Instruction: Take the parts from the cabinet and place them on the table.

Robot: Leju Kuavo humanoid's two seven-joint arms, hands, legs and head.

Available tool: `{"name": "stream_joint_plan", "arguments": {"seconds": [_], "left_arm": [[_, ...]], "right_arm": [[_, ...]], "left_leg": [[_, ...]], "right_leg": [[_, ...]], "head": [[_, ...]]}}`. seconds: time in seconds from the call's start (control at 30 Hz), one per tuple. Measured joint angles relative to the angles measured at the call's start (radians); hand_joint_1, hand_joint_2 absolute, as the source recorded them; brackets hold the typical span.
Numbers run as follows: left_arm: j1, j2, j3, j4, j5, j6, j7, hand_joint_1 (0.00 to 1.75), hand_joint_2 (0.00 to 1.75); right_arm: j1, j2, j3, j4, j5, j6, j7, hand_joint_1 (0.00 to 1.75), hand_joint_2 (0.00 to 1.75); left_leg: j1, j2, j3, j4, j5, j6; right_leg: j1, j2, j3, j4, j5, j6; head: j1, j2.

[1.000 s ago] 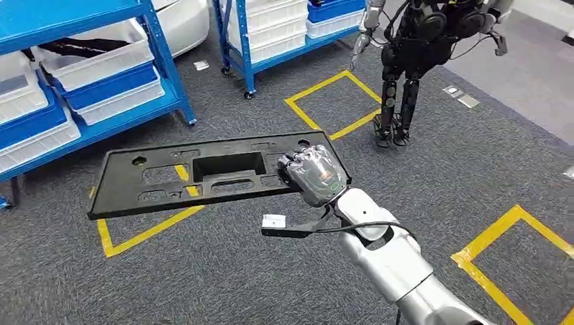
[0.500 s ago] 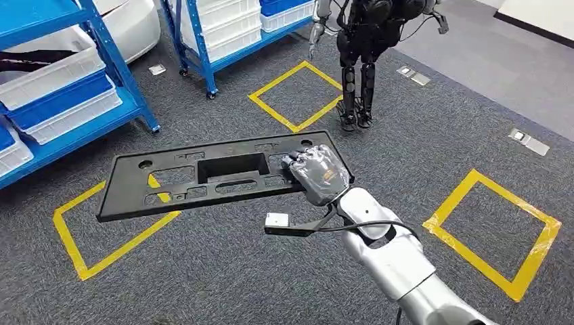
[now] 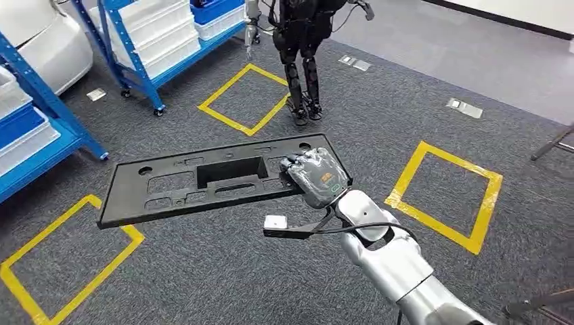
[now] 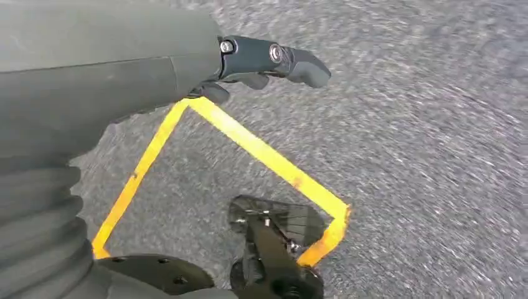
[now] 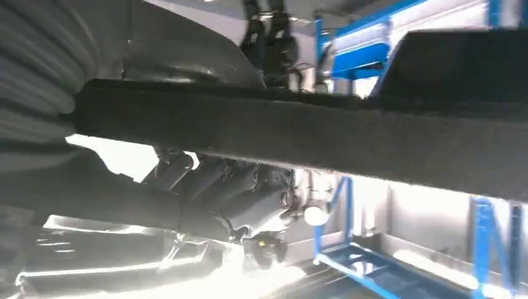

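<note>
Fingers point(image 3: 292, 164) of the right hand point(image 3: 315, 176) curl over the right end of a long black panel point(image 3: 210, 179), clamping its edge and holding it flat above the floor at the middle of the head view. From the right wrist view the darker fingers point(image 5: 249, 193) wrap under the panel's thick edge point(image 5: 299, 131), which crosses the frame as a dark matte band.

One panel is in hand — a flat, rectangular piece of black plastic with a deep rectangular recess at its centre, several shallow cut-outs around it and small round holes near the corners. Its surface looks dull and slightly grainy.

The left hand point(image 4: 187, 68) hangs over the carpet with its dark fingers point(image 4: 280, 59) stretched out and apart, holding nothing.

The carpet point(image 3: 420, 108) is dark grey with a coarse, speckled weave. Three squares of yellow tape are marked on it: one at the upper middle point(image 3: 245, 99), one at the right point(image 3: 445, 195), one at the lower left point(image 3: 64, 261), partly under the panel.

Two blue metal racks stand along the upper left — one at the left edge point(image 3: 40, 118), one further back point(image 3: 159, 34) — both carrying white and blue plastic bins. A second dark robot point(image 3: 301, 40) stands upright at the top centre, just beyond the upper yellow square.
</note>
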Motion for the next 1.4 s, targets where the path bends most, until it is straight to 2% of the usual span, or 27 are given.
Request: {"name": "stream_joint_plan", "arguments": {"seconds": [0.07,0.13,0.2,0.23,0.3,0.33,0.37,0.43,0.5,0.53,0.63,0.67,0.7,0.73,0.8,0.83,0.87,0.93,0.97,1.0,1.03,1.13,1.17,1.23,1.27,1.33,1.4], "left_arm": [[-0.002,0.000,0.000,0.000,0.000,0.000,0.000,0.00,1.75],[-0.005,-0.001,0.000,0.000,0.000,0.000,0.000,0.00,1.75],[-0.006,-0.001,0.000,-0.001,-0.001,0.000,0.000,0.00,1.75],[-0.006,-0.001,0.000,-0.001,-0.001,0.000,0.000,0.00,1.75],[-0.003,-0.001,0.000,-0.001,-0.002,-0.002,0.000,0.00,1.75],[-0.003,-0.001,0.000,-0.001,-0.001,-0.002,0.000,0.00,1.75],[-0.003,-0.001,0.000,-0.001,-0.002,-0.002,0.000,0.00,1.75],[-0.005,-0.001,0.000,-0.001,-0.002,-0.003,0.000,0.00,1.75],[-0.006,-0.001,0.000,-0.001,-0.002,-0.003,-0.001,0.00,1.75],[-0.006,-0.001,0.000,-0.001,-0.002,-0.003,-0.003,0.00,1.75],[-0.007,-0.002,0.000,-0.001,-0.003,-0.003,-0.005,0.00,1.75],[-0.008,-0.002,0.000,-0.002,-0.003,-0.003,-0.005,0.00,1.75],[-0.008,-0.001,0.000,-0.002,-0.003,-0.003,-0.006,0.00,1.75],[-0.008,-0.002,0.000,-0.002,-0.003,-0.003,-0.006,0.00,1.75],[-0.003,-0.002,0.000,-0.001,0.000,-0.003,-0.005,0.00,1.75],[-0.002,-0.002,0.001,-0.001,0.000,-0.003,-0.004,0.00,1.75],[-0.002,-0.002,0.002,-0.001,0.001,-0.003,-0.003,0.00,1.75],[-0.003,-0.001,0.003,-0.001,0.002,-0.003,-0.003,0.00,1.75],[-0.003,-0.001,0.005,-0.001,0.002,-0.003,-0.003,0.00,1.75],[-0.003,0.000,0.005,-0.001,0.003,-0.003,-0.003,0.00,1.75],[-0.001,0.000,0.006,0.000,0.003,-0.003,-0.002,0.00,1.75],[-0.005,0.001,0.007,0.000,0.005,-0.001,-0.003,0.00,1.75],[-0.005,0.001,0.007,-0.001,0.005,-0.002,-0.003,0.00,1.75],[-0.007,-0.001,0.008,-0.001,0.004,-0.002,-0.005,0.00,1.75],[-0.005,-0.001,0.008,-0.001,0.004,-0.003,-0.005,0.00,1.75],[-0.003,0.000,0.010,-0.001,0.003,-0.003,-0.005,0.00,1.75],[-0.002,0.000,0.011,-0.001,0.003,-0.003,-0.003,0.00,1.75]], "right_arm": [[0.001,-0.001,-0.002,0.001,0.001,-0.001,0.005,1.75,1.75],[0.002,-0.009,-0.008,0.004,0.003,-0.001,0.007,1.75,1.75],[0.000,-0.017,-0.012,0.004,0.004,-0.001,0.007,1.75,1.75],[0.000,-0.018,-0.012,0.004,0.004,-0.001,0.007,1.75,1.75],[0.003,-0.018,-0.012,0.006,0.004,-0.001,0.007,1.75,1.75],[0.005,-0.019,-0.012,0.008,0.004,-0.001,0.007,1.75,1.75],[0.007,-0.020,-0.012,0.010,0.004,-0.001,0.007,1.75,1.75],[0.007,-0.023,-0.013,0.011,0.005,-0.001,0.006,1.75,1.75],[0.005,-0.023,-0.016,0.011,0.005,-0.001,0.007,1.75,1.75],[0.003,-0.019,-0.016,0.011,0.005,-0.002,0.007,1.75,1.75],[0.006,-0.022,-0.018,0.011,0.005,-0.002,0.006,1.75,1.75],[0.006,-0.022,-0.018,0.011,0.005,-0.002,0.006,1.75,1.75],[0.004,-0.022,-0.019,0.011,0.005,-0.002,0.006,1.75,1.75],[0.005,-0.019,-0.019,0.011,0.006,-0.002,0.006,1.75,1.75],[0.006,-0.012,-0.017,0.011,0.006,-0.001,0.006,1.75,1.75],[0.007,-0.010,-0.016,0.012,0.006,-0.001,0.006,1.75,1.75],[0.008,-0.008,-0.016,0.013,0.006,-0.001,0.005,1.75,1.75],[0.008,-0.006,-0.016,0.014,0.009,-0.001,0.005,1.75,1.75],[0.008,-0.003,-0.015,0.013,0.010,0.000,0.005,1.75,1.75],[0.008,0.001,-0.015,0.014,0.010,0.000,0.005,1.75,1.75],[0.003,0.005,-0.015,0.014,0.010,0.000,0.005,1.75,1.75],[0.004,0.010,-0.015,0.014,0.013,0.000,0.004,1.75,1.75],[0.005,0.007,-0.016,0.014,0.013,-0.001,0.003,1.75,1.75],[0.002,0.004,-0.016,0.016,0.014,-0.001,0.000,1.75,1.75],[0.000,0.006,-0.016,0.016,0.014,-0.001,0.000,1.75,1.75],[0.004,0.006,-0.016,0.019,0.013,-0.001,0.000,1.75,1.75],[0.009,0.004,-0.016,0.022,0.014,-0.001,0.000,1.75,1.75]], "left_leg": [[-0.003,0.019,0.000,-0.016,-0.005,-0.001],[-0.008,0.041,0.001,-0.023,0.002,0.011],[-0.007,0.064,0.003,-0.038,0.015,0.031],[-0.008,0.076,0.001,-0.038,0.016,0.033],[-0.015,0.106,-0.003,-0.038,0.016,0.035],[-0.016,0.120,-0.003,-0.038,0.016,0.035],[-0.017,0.132,-0.003,-0.038,0.016,0.035],[-0.017,0.158,-0.003,-0.038,0.016,0.034],[-0.023,0.176,0.000,-0.037,0.013,0.030],[-0.031,0.189,-0.002,-0.033,0.010,0.022],[-0.027,0.224,0.003,-0.034,0.009,0.010],[-0.022,0.224,-0.003,-0.028,0.002,0.003],[-0.015,0.164,-0.010,0.007,-0.028,-0.004],[-0.012,0.125,-0.033,0.069,-0.070,-0.007],[-0.011,0.095,-0.102,0.226,-0.146,-0.014],[-0.011,0.092,-0.126,0.278,-0.160,-0.016],[-0.011,0.092,-0.129,0.282,-0.147,-0.015],[-0.007,0.085,-0.069,0.157,-0.064,-0.012],[-0.004,0.068,-0.027,0.068,-0.020,-0.009],[0.002,0.018,0.002,0.005,-0.007,-0.005],[0.003,0.001,0.006,-0.012,-0.013,-0.002],[-0.009,0.033,0.000,-0.009,-0.008,0.011],[-0.005,0.048,0.006,-0.028,0.002,0.022],[-0.003,0.071,0.012,-0.047,0.016,0.036],[-0.006,0.086,0.010,-0.048,0.018,0.040],[-0.011,0.115,0.006,-0.047,0.018,0.040],[-0.012,0.142,0.004,-0.047,0.017,0.039]], "right_leg": [[-0.001,0.020,-0.017,0.000,0.007,0.015],[-0.003,0.044,-0.026,-0.008,0.016,0.030],[0.004,-0.044,-0.057,0.041,-0.015,0.027],[0.002,-0.074,-0.092,0.111,-0.049,0.022],[0.001,-0.091,-0.182,0.299,-0.117,0.018],[0.000,-0.092,-0.203,0.346,-0.126,0.024],[0.000,-0.094,-0.195,0.333,-0.117,0.032],[0.000,-0.110,-0.100,0.168,-0.063,0.048],[0.004,-0.193,0.002,0.000,-0.030,0.044],[0.017,-0.186,0.004,-0.009,-0.017,0.035],[0.017,-0.145,-0.006,-0.010,-0.008,0.018],[-0.001,-0.132,0.000,-0.017,0.000,0.007],[-0.002,-0.118,0.000,-0.017,0.002,0.001],[-0.002,-0.111,0.000,-0.017,0.005,-0.010],[0.001,-0.086,-0.002,-0.016,0.005,-0.011],[0.002,-0.072,-0.002,-0.014,0.006,-0.011],[0.003,-0.057,-0.002,-0.012,0.006,-0.011],[0.002,-0.029,-0.002,-0.004,0.005,-0.010],[0.002,-0.015,-0.002,0.000,0.005,-0.010],[0.001,-0.005,-0.006,0.001,0.005,-0.009],[0.012,0.006,-0.015,0.007,0.007,-0.005],[-0.003,0.037,-0.030,-0.003,0.021,0.021],[0.009,0.048,-0.037,-0.007,0.024,0.029],[0.009,-0.053,-0.075,0.063,-0.015,0.021],[0.007,-0.075,-0.120,0.149,-0.051,0.015],[0.004,-0.089,-0.193,0.304,-0.102,0.014],[-0.003,-0.095,-0.185,0.299,-0.092,0.028]], "head": [[0.000,0.000],[0.000,0.000],[0.002,0.000],[0.007,0.000],[0.006,0.000],[0.006,0.000],[0.006,0.000],[0.006,0.000],[0.008,0.000],[0.007,0.000],[0.007,0.000],[0.005,0.000],[0.005,0.000],[0.005,0.000],[0.004,0.000],[0.003,0.000],[0.005,0.000],[0.004,0.000],[0.004,0.000],[0.004,0.000],[0.007,0.000],[0.003,0.000],[0.003,0.000],[0.009,0.000],[0.011,0.000],[0.012,0.000],[0.012,0.000]]}}
